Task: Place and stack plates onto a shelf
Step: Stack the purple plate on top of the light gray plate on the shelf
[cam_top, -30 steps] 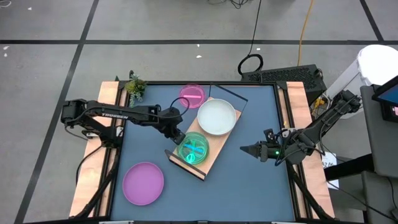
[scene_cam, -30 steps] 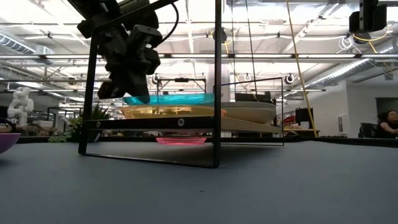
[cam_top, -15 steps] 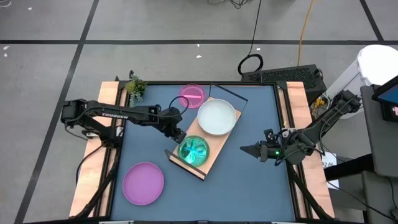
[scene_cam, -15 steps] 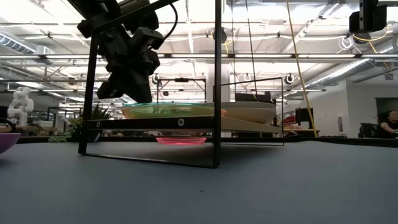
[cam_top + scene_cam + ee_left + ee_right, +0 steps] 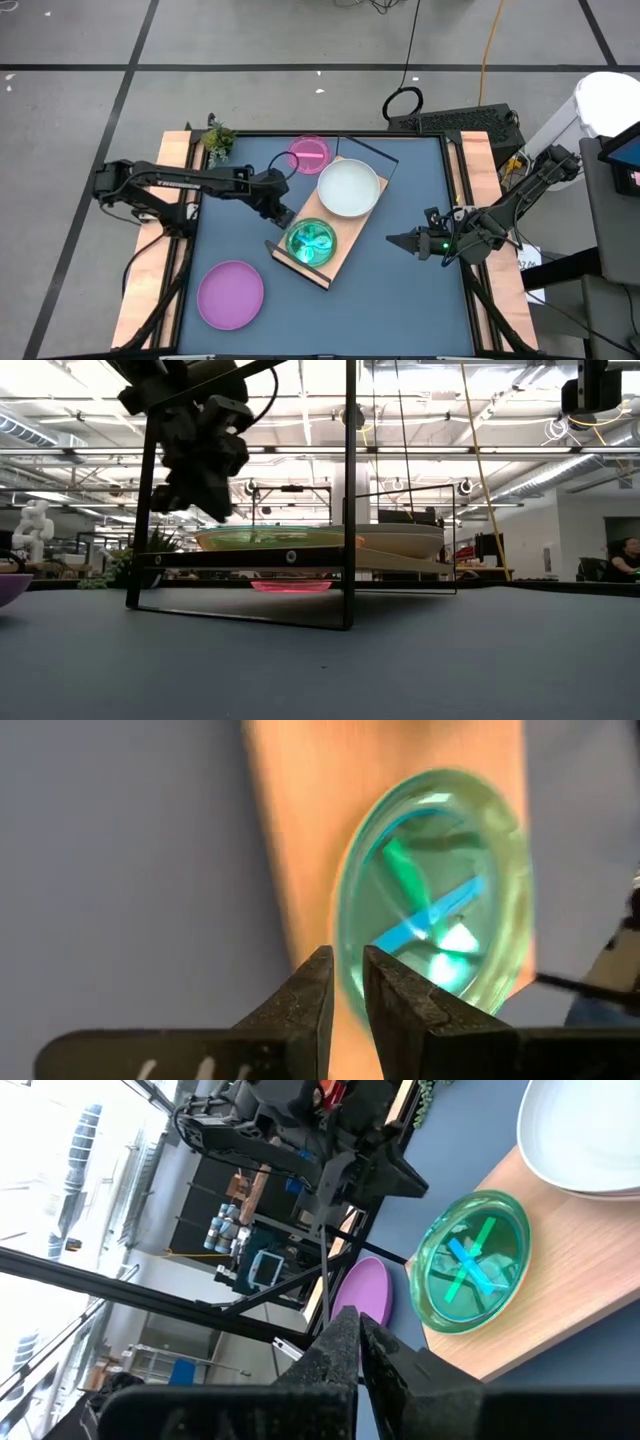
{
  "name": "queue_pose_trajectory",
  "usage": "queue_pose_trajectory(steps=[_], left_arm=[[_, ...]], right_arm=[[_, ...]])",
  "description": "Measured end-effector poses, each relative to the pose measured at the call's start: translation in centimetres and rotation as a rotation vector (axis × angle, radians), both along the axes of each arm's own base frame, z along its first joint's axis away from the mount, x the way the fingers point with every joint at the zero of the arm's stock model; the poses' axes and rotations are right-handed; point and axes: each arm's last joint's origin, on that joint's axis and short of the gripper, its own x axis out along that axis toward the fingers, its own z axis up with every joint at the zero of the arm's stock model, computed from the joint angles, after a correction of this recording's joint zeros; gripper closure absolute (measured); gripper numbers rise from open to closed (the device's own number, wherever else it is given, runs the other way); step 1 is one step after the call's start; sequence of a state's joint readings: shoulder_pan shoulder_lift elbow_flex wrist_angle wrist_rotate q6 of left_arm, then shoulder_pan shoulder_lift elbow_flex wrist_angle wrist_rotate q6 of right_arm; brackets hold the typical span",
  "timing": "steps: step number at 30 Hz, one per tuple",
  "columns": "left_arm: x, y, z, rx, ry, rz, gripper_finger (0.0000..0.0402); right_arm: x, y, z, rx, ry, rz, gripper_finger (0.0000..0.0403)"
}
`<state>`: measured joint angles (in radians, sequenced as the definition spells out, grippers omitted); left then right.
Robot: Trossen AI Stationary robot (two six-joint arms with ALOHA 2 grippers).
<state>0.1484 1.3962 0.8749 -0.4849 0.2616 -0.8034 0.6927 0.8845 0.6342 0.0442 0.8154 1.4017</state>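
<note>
Left tool (image 5: 284, 213) has lifted clear of green plate (image 5: 311, 241).

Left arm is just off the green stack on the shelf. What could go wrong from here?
1. The left gripper sits close to the shelf's black end frame; a careless swing could clip it.
2. The translucent green plate tops a stack near the shelf's end, so a nudge might slide it off.
3. The pink plate lies close beside the shelf, awkward to grasp.
</note>
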Motion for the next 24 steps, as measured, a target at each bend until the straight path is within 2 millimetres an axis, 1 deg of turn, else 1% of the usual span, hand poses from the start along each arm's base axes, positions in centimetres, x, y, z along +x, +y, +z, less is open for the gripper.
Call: queue_pose_trajectory(steps=[4,10,13,18,20,24], left_arm=[[-1.3,0.1,0.6,0.011,0.040,-0.019,0.0339],[-3.2,0.5,1.1,0.014,0.106,-0.106,0.0339],[-3.8,0.8,1.4,0.003,0.104,-0.141,0.0339],[-4.9,1.1,1.8,-0.007,0.134,-0.130,0.0339],[-5.3,1.1,1.9,-0.009,0.145,-0.151,0.0339],[-6.2,0.4,1.9,-0.009,0.198,-0.261,0.0339]], right_arm=[[0.0,0.0,-0.1,-0.008,0.011,0.004,0.0403],[0.0,0.0,-0.2,-0.011,0.015,0.005,0.0403],[0.0,0.0,-0.2,-0.011,0.016,0.007,0.0403],[0.0,0.0,-0.2,-0.011,0.016,0.007,0.0403],[0.0,0.0,-0.2,-0.011,0.017,0.008,0.0403],[0.0,0.0,-0.2,-0.015,0.018,0.009,0.0403]])
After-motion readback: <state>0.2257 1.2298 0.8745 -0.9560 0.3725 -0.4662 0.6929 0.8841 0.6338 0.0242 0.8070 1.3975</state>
